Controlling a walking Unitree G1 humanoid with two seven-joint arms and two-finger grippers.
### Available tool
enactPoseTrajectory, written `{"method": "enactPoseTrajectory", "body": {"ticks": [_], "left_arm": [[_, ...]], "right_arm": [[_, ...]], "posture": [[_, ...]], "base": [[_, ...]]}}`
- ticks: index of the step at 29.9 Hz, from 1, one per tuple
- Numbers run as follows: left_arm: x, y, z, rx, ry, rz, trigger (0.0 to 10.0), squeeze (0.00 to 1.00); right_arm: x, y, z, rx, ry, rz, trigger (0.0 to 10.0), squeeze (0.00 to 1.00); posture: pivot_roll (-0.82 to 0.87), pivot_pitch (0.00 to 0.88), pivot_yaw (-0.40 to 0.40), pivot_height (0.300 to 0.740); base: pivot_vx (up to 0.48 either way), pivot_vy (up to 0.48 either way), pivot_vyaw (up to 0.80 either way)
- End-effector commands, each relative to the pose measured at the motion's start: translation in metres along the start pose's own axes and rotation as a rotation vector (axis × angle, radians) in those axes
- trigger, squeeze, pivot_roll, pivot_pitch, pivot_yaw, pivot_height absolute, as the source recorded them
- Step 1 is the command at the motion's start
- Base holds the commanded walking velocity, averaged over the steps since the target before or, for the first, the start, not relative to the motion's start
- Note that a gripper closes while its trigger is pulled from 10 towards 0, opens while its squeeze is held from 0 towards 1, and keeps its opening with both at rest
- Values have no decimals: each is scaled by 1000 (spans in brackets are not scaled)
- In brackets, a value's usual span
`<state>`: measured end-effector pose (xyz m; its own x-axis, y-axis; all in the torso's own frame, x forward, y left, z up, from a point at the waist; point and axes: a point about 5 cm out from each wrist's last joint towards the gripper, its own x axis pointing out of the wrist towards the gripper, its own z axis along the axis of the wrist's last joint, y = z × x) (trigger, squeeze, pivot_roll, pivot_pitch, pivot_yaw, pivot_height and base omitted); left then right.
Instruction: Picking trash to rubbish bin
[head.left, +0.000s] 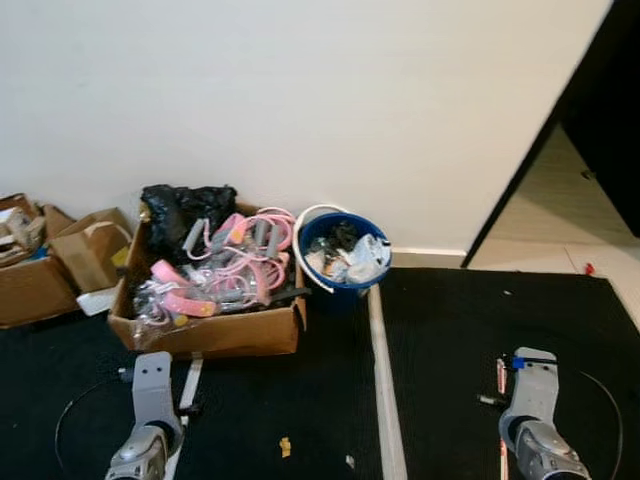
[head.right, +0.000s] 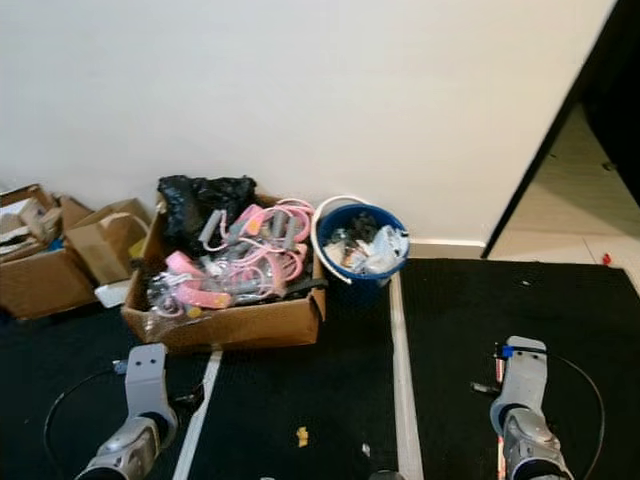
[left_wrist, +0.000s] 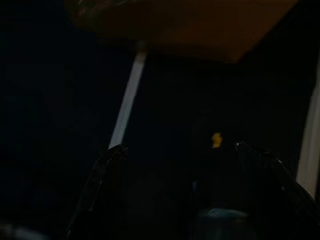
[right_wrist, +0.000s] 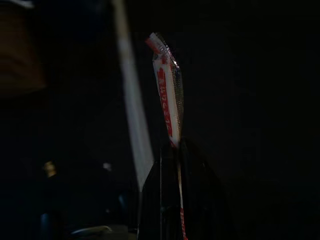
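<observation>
- Right gripper (right_wrist: 172, 150): clenched on a thin red-and-white sachet wrapper (right_wrist: 167, 90), which stands up from between the two closed black fingers; in the head views the same wrapper shows as a slim red-and-white strip (head.left: 501, 378) just beside the right arm, low over the black floor mat (head.left: 480, 330).
- Left gripper (left_wrist: 180, 150): released, its two dark fingertips well apart, held low above the dark mat with nothing between them.
- Yellow scrap (head.left: 285, 447): a small piece of litter lying on the mat between the two arms, nearer the left one; it appears in the left wrist view as a small yellow speck (left_wrist: 216, 139) ahead of the open fingers.
- Small pale scrap (head.left: 349, 461): a second bit of litter on the mat, just beside the pale floor strip (head.left: 383, 380) that runs between the two mat sections.
- Blue bucket (head.left: 345, 281): the rubbish bin, standing against the white wall (head.left: 300, 90), touching or nearly touching the right-hand side of the large cardboard box; crumpled white and dark waste fills it to the rim.
- Large cardboard box (head.left: 220, 330): open-topped, holding pink and grey looped straps (head.left: 240, 255) and a black plastic bag (head.left: 185, 210) at its back.
- Smaller cardboard boxes (head.left: 60, 260): grouped on the floor to the left of the large box, along the wall.
- Dark doorway (head.left: 600, 110): at the far right, beyond the mat.
</observation>
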<state>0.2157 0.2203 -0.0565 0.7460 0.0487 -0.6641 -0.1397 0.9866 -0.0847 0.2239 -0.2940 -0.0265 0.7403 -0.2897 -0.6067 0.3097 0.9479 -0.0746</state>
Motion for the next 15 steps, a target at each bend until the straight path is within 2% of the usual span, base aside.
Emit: {"method": "enactPoseTrajectory", "body": {"ticks": [1, 15], "left_arm": [[-4, 3, -13, 10, 50, 6, 10000, 0], [-12, 6, -36, 29, 133, 3, 10000, 0]], "right_arm": [[-2, 2, -9, -10, 32, 8, 10000, 0], [-2, 3, -12, 3, 36, 8, 10000, 0]], "posture": [[-35, 97, 32, 740], [-34, 103, 37, 740]], "base": [[0, 0, 744], [0, 0, 744]]}}
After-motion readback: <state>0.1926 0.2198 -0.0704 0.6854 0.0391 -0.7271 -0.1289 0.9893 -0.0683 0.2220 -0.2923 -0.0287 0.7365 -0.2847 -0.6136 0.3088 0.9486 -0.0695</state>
